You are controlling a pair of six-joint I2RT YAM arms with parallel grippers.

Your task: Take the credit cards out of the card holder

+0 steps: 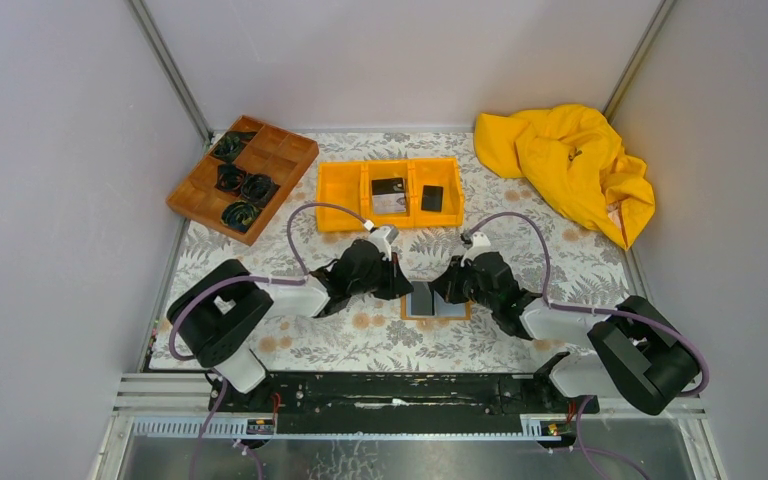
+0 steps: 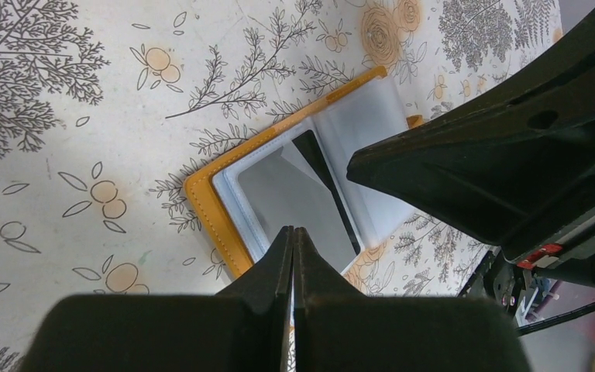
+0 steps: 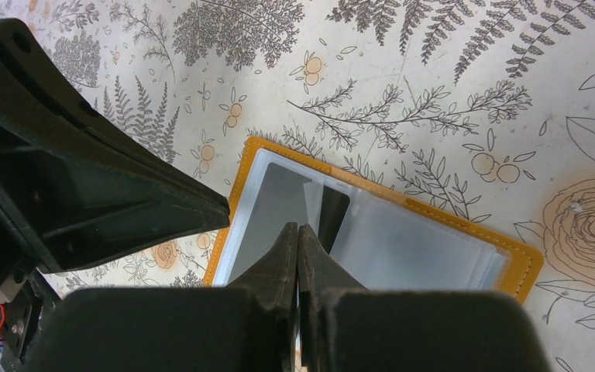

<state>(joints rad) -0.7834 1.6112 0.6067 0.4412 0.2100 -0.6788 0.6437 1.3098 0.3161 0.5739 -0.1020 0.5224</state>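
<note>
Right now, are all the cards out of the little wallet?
Partly. The card holder lies open, and two dark flat pieces, maybe cards, sit in the orange bin. The left gripper and right gripper are shut at the holder's sleeves. A grey card is inside, not yet out.

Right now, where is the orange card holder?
Top view: the card holder lies open between the left pincer and right pincer, nearer than the orange bin.
</note>
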